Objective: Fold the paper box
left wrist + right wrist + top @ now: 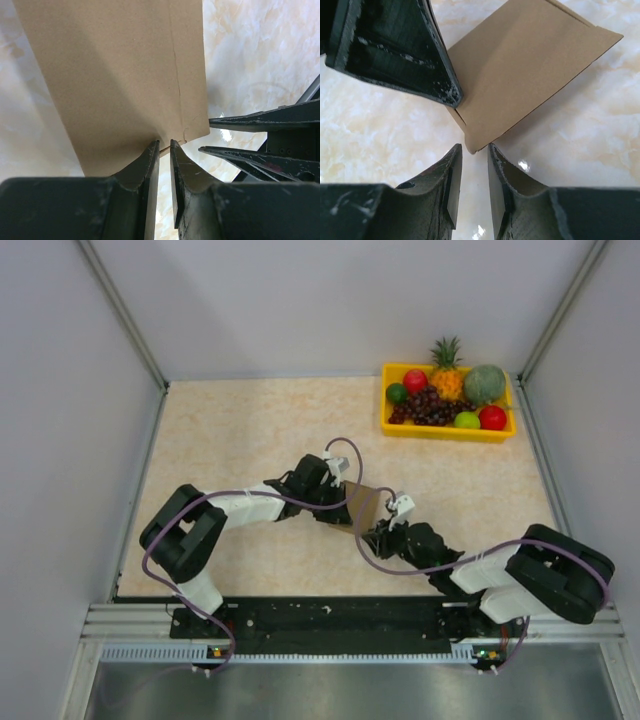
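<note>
Beige marbled table [250, 430], grey walls [60, 390], brown paper box [362, 502]

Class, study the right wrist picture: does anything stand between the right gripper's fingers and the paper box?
Nothing visible does. The near corner of the paper box points straight at the open fingers of the right gripper. The left gripper holds the box's edge from one side, off that line.

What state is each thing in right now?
paper box: creased, not yet a box, tilted between both grippers
left gripper: shut on the paper box's edge
right gripper: jaws slightly apart, box corner at their mouth, unclamped
fruit tray: full of fruit, far right corner
</note>
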Tool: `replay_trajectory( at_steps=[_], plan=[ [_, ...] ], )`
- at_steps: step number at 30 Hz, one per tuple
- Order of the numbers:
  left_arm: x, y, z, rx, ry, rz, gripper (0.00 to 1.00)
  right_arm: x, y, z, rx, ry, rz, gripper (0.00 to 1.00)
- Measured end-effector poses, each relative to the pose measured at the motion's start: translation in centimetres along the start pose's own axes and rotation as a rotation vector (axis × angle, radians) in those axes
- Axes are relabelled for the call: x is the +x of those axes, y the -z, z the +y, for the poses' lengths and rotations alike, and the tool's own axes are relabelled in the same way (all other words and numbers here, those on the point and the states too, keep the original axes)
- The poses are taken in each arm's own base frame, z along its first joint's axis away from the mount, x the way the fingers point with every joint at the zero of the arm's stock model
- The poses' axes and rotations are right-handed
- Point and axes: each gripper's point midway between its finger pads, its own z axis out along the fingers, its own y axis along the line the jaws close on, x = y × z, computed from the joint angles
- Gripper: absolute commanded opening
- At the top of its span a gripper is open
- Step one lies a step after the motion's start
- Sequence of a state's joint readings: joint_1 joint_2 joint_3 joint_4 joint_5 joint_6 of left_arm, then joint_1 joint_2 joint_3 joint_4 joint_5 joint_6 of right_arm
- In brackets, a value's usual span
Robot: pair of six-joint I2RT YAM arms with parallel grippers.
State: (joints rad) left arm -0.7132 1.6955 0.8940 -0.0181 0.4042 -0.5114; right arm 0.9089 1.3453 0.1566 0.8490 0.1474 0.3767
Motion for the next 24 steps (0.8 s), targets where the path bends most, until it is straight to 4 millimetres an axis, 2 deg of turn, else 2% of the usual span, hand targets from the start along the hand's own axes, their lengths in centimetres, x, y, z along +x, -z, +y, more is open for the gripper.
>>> replay_trajectory(
  at_steps=[6, 12, 15, 22, 24],
  plan=[
    [0.1, 0.0, -0.1, 0.004, 0.008, 0.002, 0.2, 1.4, 0.7, -0.1, -0.032, -0.001, 0.006, 0.26],
    [0.1, 0.0, -0.1, 0.003, 0.008, 0.003, 0.2, 1.6, 0.4, 0.7, -0.077, 0.008, 0.011, 0.26],
    [0.1, 0.0, -0.1, 0.003, 0.009, 0.003, 0.2, 1.9, 0.4, 0.9, -0.087, 0.01, 0.023, 0.22],
    [0.1, 0.0, 0.0, 0.001, 0.007, 0.004, 0.2, 1.8, 0.1, 0.5, -0.067, 0.016, 0.022, 0.17],
    [0.1, 0.0, 0.0, 0.0, 0.002, 0.005, 0.19, 1.9, 0.0, 0.4, -0.06, 0.016, 0.024, 0.19]
  ],
)
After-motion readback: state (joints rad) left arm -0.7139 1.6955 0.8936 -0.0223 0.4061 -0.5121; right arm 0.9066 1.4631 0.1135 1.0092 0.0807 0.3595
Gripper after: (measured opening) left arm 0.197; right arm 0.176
